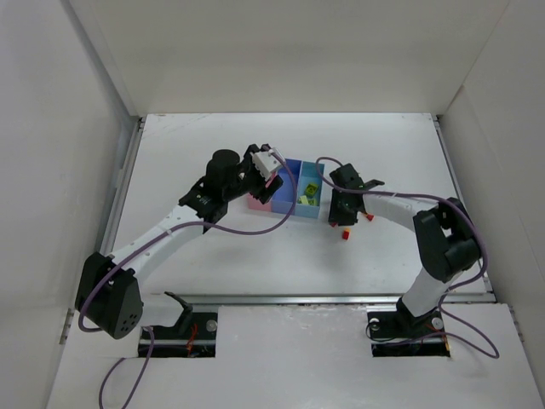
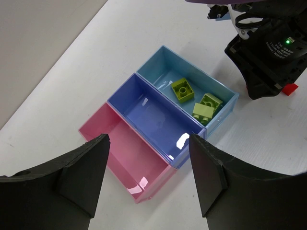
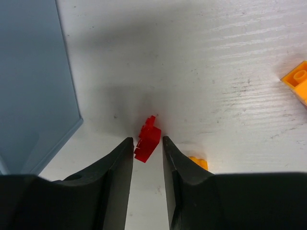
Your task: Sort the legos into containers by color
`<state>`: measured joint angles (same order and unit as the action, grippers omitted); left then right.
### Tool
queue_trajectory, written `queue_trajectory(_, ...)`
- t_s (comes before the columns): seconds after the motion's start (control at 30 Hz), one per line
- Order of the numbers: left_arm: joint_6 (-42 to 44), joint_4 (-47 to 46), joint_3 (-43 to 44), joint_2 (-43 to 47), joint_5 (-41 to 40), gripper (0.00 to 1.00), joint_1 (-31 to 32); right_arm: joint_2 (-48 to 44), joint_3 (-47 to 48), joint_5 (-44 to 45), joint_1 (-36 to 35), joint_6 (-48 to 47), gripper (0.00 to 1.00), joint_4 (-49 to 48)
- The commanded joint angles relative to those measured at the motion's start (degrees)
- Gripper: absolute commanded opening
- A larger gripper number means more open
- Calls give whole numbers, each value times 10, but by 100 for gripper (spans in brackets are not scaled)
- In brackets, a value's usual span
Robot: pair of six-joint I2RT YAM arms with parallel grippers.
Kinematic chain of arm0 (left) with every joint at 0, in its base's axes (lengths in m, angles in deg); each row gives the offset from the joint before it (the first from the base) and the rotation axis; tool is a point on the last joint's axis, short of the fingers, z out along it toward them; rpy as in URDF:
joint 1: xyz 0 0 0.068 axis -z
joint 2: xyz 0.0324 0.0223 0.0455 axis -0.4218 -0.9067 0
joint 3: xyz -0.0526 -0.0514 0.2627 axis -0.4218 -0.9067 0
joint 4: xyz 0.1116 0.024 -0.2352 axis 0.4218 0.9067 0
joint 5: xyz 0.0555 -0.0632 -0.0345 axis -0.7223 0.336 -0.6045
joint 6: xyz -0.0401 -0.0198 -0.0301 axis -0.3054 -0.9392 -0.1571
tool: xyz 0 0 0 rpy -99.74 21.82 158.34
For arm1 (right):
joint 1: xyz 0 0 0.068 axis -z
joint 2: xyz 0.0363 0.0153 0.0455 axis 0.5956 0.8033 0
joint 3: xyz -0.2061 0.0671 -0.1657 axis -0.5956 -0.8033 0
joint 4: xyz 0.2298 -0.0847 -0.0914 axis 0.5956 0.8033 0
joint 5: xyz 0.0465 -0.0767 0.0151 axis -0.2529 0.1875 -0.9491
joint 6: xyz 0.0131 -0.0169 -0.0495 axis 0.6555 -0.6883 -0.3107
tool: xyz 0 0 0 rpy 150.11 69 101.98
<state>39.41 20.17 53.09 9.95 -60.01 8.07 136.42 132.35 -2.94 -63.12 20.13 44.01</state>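
Red lego (image 3: 147,139), just beside the light blue bin (image 3: 33,86), stands between the almost-shut right fingers (image 3: 182,177), hold unclear, so centre it before lifting; left fingers (image 2: 81,172) gape empty.

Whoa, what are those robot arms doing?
They are sorting bricks into bins by color. The right gripper is down at the table with a red brick between its fingers, beside the light blue bin, which holds green bricks. The left gripper hangs open and empty above the bins. The pink bin and middle blue bin are empty; orange bricks lie on the table.
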Motion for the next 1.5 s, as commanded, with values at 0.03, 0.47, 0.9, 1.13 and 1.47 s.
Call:
queue_trajectory(0.03,3,-17,5,22,4,64,1,15,11,-6,1,-2,32,-21)
queue_trajectory(0.47,8,-17,5,22,4,64,1,-26,6,-28,1,-43,7,-16)
queue_trajectory(0.9,154,138,129,-8,226,63,1,-328,-11,-217,1,-313,0,-62)
queue_trajectory(1.13,198,279,284,-81,469,64,20,-397,-33,-319,1,-385,0,-99)
queue_trajectory(1.47,262,350,321,-126,461,38,88,-430,-39,-350,-12,-405,0,-114)
